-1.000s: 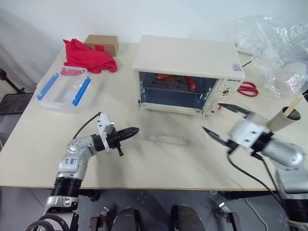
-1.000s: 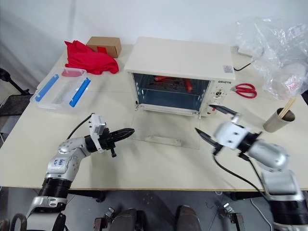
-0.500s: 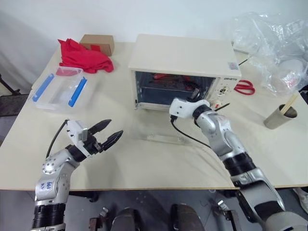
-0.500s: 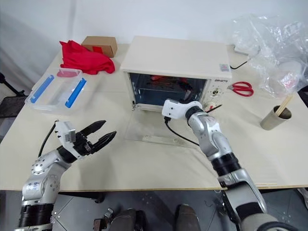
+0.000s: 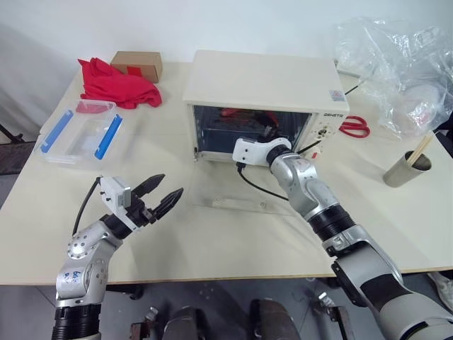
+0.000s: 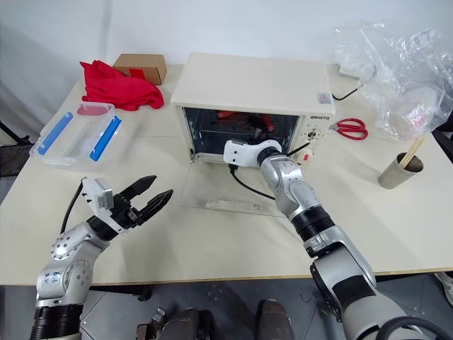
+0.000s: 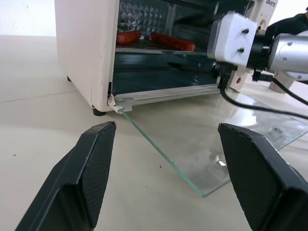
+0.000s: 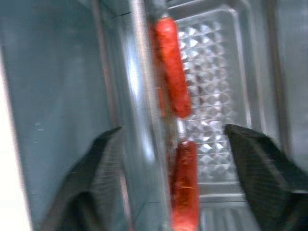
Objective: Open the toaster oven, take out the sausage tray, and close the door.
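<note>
The sausage tray (image 8: 211, 96) sat on its rack inside the toaster oven (image 5: 262, 92), red sausages (image 8: 171, 67) lying on its ridged bottom. The door (image 5: 244, 191) was already down, flat on the table (image 5: 212, 248) in front of the oven, so you had the first step done. Your right gripper (image 8: 175, 144) was at the oven mouth with its fingers spread to either side of the tray's near edge, not gripping anything that I could see. Your left gripper (image 5: 158, 197) hung over the table to the left of the glass, fingers parted and empty. By my reading you were about a third through: the grasp and the pull-out were left, then the door had to go up. Off to the side lay a clear box with blue clips (image 5: 78, 134) and a red cloth (image 5: 117, 81).
</note>
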### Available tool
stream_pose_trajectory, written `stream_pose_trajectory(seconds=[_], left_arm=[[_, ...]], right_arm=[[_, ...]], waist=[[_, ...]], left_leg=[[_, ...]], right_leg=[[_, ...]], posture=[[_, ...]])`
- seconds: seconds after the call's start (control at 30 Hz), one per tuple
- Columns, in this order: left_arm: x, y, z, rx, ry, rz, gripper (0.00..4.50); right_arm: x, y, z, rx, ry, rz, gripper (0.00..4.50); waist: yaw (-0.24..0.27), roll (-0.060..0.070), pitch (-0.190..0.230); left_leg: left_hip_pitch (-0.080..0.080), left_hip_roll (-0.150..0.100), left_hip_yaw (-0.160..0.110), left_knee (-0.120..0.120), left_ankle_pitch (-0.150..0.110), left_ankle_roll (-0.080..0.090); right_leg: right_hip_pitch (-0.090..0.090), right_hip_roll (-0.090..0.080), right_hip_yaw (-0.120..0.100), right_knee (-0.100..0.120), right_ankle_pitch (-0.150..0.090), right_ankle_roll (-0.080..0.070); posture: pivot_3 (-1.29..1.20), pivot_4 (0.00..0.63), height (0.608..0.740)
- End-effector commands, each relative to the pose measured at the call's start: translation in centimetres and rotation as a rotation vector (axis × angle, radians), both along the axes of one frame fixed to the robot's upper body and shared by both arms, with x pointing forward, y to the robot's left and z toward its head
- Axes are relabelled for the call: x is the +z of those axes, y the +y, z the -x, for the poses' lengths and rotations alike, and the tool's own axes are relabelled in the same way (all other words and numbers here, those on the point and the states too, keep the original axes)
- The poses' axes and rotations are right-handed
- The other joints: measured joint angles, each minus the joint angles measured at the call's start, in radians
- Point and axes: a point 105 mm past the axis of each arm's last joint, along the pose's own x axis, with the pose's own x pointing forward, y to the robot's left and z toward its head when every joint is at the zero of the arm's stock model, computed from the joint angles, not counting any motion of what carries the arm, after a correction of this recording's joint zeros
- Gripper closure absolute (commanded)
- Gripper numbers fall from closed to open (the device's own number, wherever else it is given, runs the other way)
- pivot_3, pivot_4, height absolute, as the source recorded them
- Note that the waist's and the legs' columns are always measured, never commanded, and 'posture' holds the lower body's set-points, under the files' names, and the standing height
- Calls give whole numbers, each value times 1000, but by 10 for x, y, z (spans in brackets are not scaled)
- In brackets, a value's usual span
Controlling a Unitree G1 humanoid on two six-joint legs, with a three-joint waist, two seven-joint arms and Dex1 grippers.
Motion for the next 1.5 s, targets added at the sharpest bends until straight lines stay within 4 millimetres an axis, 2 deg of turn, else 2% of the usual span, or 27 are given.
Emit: stream_pose_trajectory(seconds=[0.03,0.23,0.63,0.8,1.0,1.13,1.5], left_arm=[[11,-6,2,-31,-41,13,879],[11,-6,2,-37,-40,14,879],[15,-6,1,-41,-47,26,879],[18,-8,-5,-44,-58,31,879],[21,-9,-11,-48,-68,40,879],[21,-12,-13,-63,-72,41,879],[25,-21,-21,-100,-87,47,879]], right_arm=[[20,6,0,16,-61,-4,2509],[24,9,1,28,-74,10,4489],[61,20,20,163,-129,65,4489],[64,20,35,209,-101,69,4489],[50,15,53,232,-45,50,4489],[48,12,52,220,-42,57,4489],[62,11,36,210,-98,82,4489]], waist=[[0,0,0],[-1,0,0],[-2,0,0],[-8,1,1],[-19,1,1],[-20,1,1],[-21,0,1]], left_leg=[[0,0,0,0,0,0],[-1,0,1,0,0,0],[-8,0,1,0,0,0],[-12,0,1,0,0,-1],[-12,-1,0,-2,0,-1],[-12,-1,0,-1,0,-1],[-13,-1,0,0,0,-1]], right_leg=[[0,0,0,0,0,0],[-1,0,0,0,0,0],[-9,0,0,1,0,0],[-12,0,-1,0,0,0],[-12,0,-3,0,0,0],[-12,0,-4,0,0,0],[-12,0,-4,0,0,0]], posture=[[0,150,740],[0,150,740],[0,150,740],[0,150,740],[0,150,740],[0,150,740],[0,150,740]])
